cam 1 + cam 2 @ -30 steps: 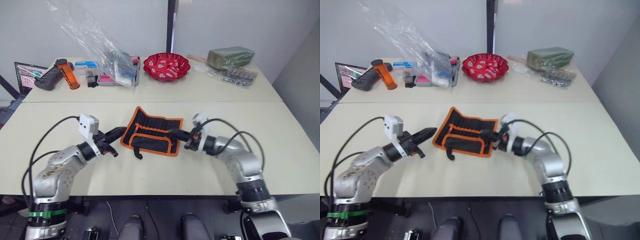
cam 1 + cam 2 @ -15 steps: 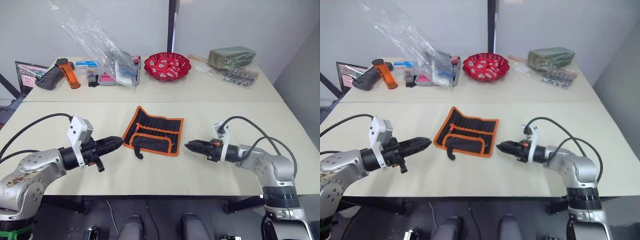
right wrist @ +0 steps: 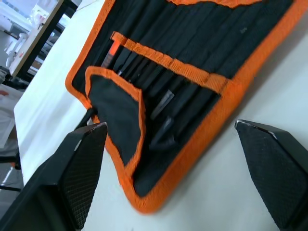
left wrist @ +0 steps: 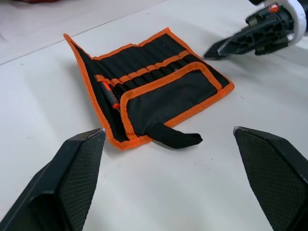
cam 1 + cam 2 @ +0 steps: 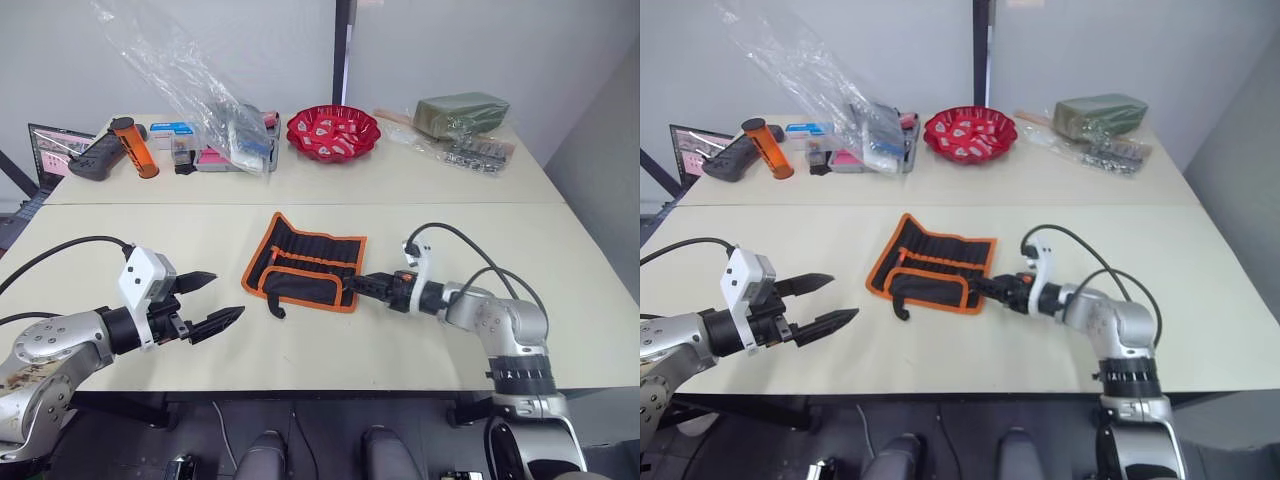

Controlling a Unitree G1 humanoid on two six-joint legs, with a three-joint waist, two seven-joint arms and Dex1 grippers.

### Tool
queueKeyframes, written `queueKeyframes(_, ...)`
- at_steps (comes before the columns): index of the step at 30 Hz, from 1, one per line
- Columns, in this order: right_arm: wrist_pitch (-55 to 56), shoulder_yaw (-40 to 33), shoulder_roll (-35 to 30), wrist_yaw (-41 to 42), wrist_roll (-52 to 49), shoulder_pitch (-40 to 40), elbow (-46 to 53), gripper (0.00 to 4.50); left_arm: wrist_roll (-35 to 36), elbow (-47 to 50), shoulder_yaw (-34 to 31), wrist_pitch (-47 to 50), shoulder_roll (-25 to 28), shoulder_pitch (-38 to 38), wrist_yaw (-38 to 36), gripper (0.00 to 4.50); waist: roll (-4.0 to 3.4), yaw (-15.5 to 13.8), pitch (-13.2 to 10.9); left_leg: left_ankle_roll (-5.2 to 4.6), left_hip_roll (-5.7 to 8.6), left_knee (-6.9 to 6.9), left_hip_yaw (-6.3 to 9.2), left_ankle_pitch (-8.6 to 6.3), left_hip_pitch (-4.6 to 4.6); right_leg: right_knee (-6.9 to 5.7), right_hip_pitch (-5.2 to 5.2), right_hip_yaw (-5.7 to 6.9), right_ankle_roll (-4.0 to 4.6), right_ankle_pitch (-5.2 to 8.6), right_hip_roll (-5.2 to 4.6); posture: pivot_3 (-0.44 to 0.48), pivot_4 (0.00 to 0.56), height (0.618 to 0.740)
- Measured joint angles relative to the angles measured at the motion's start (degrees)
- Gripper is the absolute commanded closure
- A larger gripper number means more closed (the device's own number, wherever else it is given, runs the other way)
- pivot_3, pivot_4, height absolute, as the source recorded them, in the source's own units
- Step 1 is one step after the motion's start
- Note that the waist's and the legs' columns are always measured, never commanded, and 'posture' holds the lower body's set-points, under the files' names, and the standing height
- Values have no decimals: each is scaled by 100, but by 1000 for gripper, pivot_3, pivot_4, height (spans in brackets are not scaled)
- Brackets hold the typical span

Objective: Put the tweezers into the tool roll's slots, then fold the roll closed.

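Lying open on the worktop [image 5: 330,340], the tool roll [image 5: 305,274] sits between the two arms. Its bottom flap is partly folded up, and its black tie cord [image 4: 174,139] sticks out at the front edge. Inside, the tweezers [image 3: 160,120] are tucked into the slots [image 3: 159,82] under the orange strip. I can see a few dark tips poking out, but I cannot count all five. No loose tweezers lie on the worktop near the roll.

The left claw [image 5: 205,302] is wide open and holds nothing. It hangs near the roll's left side, not touching it. The right claw [image 5: 350,286] points at the roll's right edge, just beside it. In the right wrist view its two fingers are spread apart, so it is open and empty too.

So the first job looks done, or nearly done. The part left is to fold the roll shut. I think one claw must lift an edge and turn it over.
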State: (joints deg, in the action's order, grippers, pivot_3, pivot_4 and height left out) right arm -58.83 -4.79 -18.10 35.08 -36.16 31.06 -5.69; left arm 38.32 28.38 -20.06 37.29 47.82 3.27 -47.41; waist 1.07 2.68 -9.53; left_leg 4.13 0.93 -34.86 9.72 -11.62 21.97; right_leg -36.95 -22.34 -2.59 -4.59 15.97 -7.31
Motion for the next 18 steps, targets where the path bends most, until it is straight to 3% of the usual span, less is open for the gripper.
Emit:
queueKeyframes(4, -14, 28, 198, -68, 43, 158, -191, 0, -36, 1, 9, -5, 0, -2, 5, 20, 0, 12, 0, 0, 0, 1, 0, 0, -2, 0, 0, 0, 0, 0, 0, 0, 150, 740)
queueKeyframes(7, -175, -59, 339, -128, -17, 236, -339, 818, -96, 2, 29, -6, 0, -5, 23, 0, 0, 25, 0, 0, -1, 3, 0, 0, -5, -3, 0, 0, 1, 0, 0, 0, 150, 740)
queueKeyframes(10, -287, -147, 370, -161, -82, 245, -403, 818, -129, 2, 31, -5, -1, -5, 59, 0, 0, 24, 0, 0, -1, 3, 0, 0, -3, -2, 0, 0, 1, 0, 0, 0, 150, 740)
queueKeyframes(13, -423, -336, 394, -203, -156, 298, -525, 1569, -158, 5, 31, -5, -5, 8, 84, 0, -1, 11, 0, 0, -1, 2, 0, 0, -2, -2, 0, 0, 1, 0, 0, 0, 150, 740)
queueKeyframes(18, -824, -540, 375, -231, -366, 301, -582, 3329, -230, 5, 31, -10, -16, 50, 95, 0, -2, 7, -1, 0, -1, 2, 0, 0, 1, -2, -2, 0, 1, -1, 0, 0, 150, 740)
